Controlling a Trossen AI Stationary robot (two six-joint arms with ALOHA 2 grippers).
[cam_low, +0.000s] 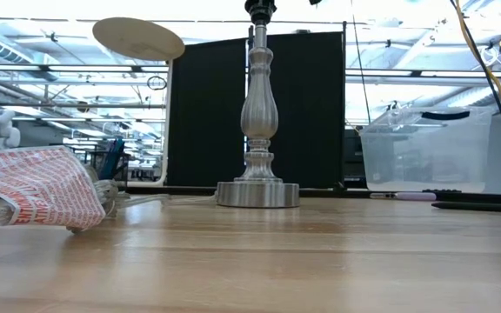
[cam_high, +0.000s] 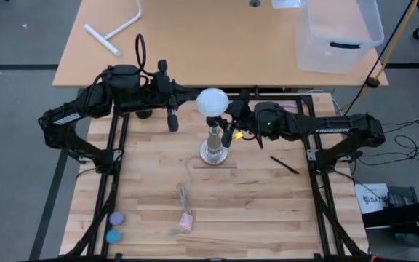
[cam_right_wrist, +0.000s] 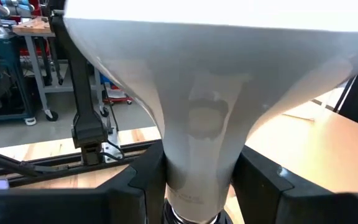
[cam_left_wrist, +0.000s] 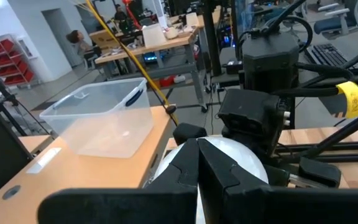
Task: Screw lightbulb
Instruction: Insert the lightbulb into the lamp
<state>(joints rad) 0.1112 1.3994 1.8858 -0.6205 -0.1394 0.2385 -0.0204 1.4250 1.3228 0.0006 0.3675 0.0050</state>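
Observation:
The lightbulb point(cam_high: 213, 100), white with a round globe, stands upright over the top of the metal lamp post point(cam_high: 213, 142). The post's round base point(cam_low: 257, 193) rests on the wooden table. My right gripper point(cam_right_wrist: 197, 186) comes in from the table's right and is shut on the bulb's neck. My left gripper point(cam_left_wrist: 197, 171) is shut and sits level at the globe's left side, its fingertips right in front of the white globe point(cam_left_wrist: 247, 158). The low view shows the post's black top point(cam_low: 261, 9), but the bulb is out of that picture. My right gripper pinches the bulb's tapering pale neck point(cam_right_wrist: 197, 155) between its two fingers point(cam_right_wrist: 138, 183), just below the globe. The fingers come level from the table's right. The bulb stands upright, globe up; its screw base is hidden below the fingers. My left gripper's shut fingertips stand against the globe's side; I cannot tell whether they touch it.
A clear plastic bin point(cam_high: 337, 33) and a white T-shaped pipe point(cam_high: 115, 33) lie on the far table. On the wooden table are a black pen point(cam_high: 284, 165), a cord with a red-and-white wrapper and two small round caps.

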